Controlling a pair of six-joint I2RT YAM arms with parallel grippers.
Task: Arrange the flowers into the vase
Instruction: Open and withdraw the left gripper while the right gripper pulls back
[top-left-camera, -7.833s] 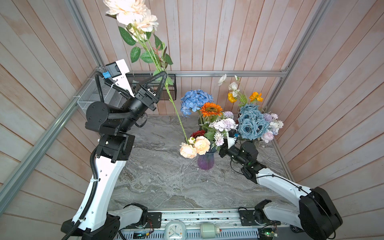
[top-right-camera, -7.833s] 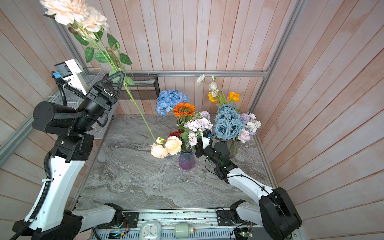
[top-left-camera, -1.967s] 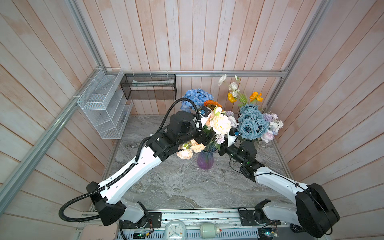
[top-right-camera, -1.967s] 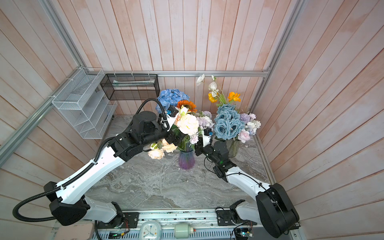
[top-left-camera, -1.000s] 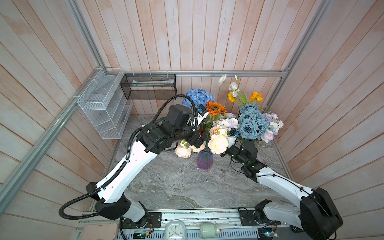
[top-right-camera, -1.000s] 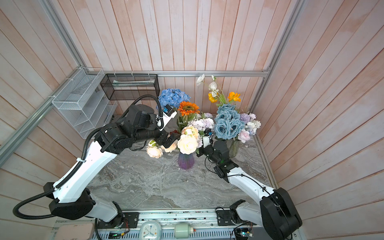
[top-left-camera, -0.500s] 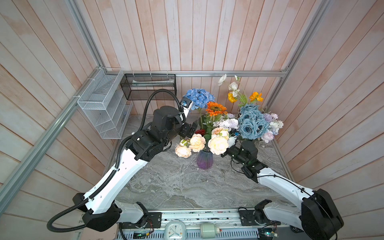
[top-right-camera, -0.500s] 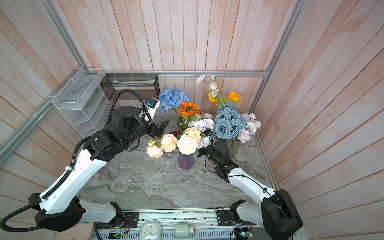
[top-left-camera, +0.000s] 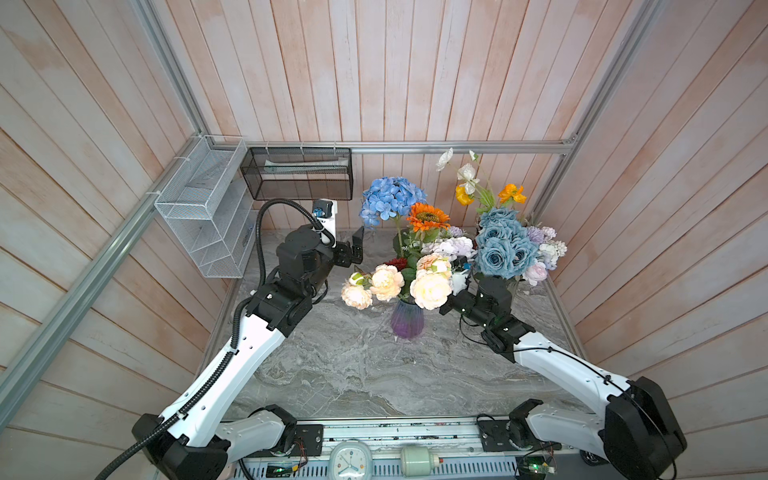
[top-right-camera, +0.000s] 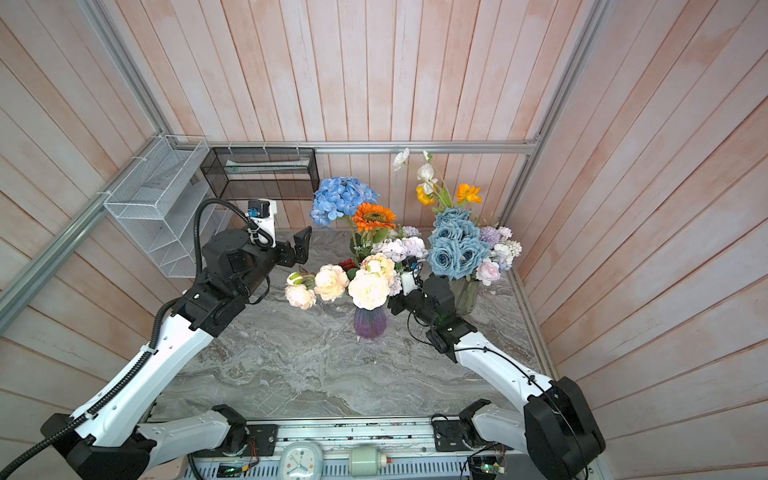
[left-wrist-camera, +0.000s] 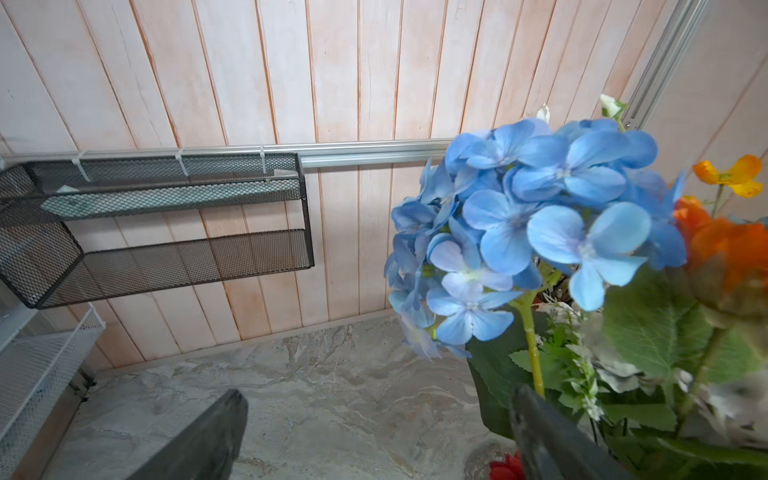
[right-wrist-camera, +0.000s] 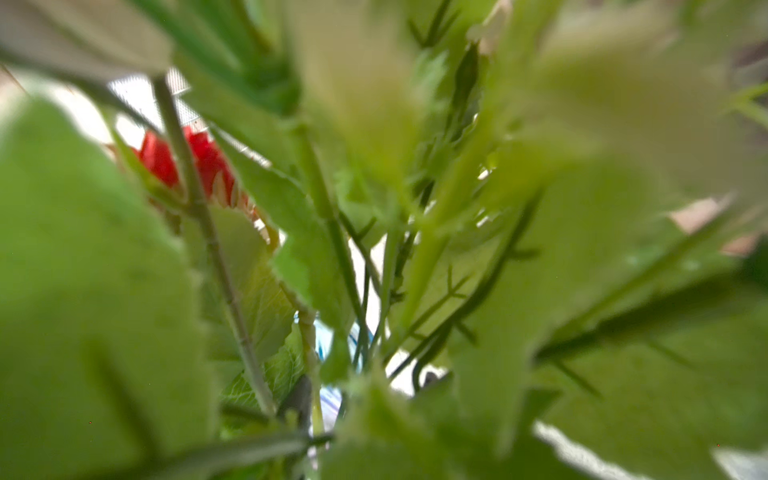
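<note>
The left hand (top-left-camera: 356, 248) hangs wide and empty beside the blue hydrangea (top-left-camera: 392, 200), near the desk's (top-left-camera: 332, 374) rear edge. The flowers (top-left-camera: 430, 289) stand in the purple vase (top-left-camera: 407, 323) mid-desk; the right hand (top-left-camera: 451, 305) is buried among their stems, so I cannot tell its opening

We see a purple vase (top-left-camera: 406, 326) and a grey tabletop (top-left-camera: 353, 370) with pale marble veining. We read the peach roses (top-left-camera: 386, 282) fading to cream, hydrangea (top-left-camera: 390, 199) bright blue, sunflower (top-left-camera: 427, 216) orange with a dark centre, dusty-blue roses (top-left-camera: 494, 257), and poppies (top-left-camera: 511, 193) in orange, yellow and white. The wall planks (top-left-camera: 374, 75) are whitewashed pink. The mesh basket (top-left-camera: 297, 178) is black, the wire rack (top-left-camera: 199, 216) white, robot arms (top-left-camera: 232, 382) white with black joints.
</note>
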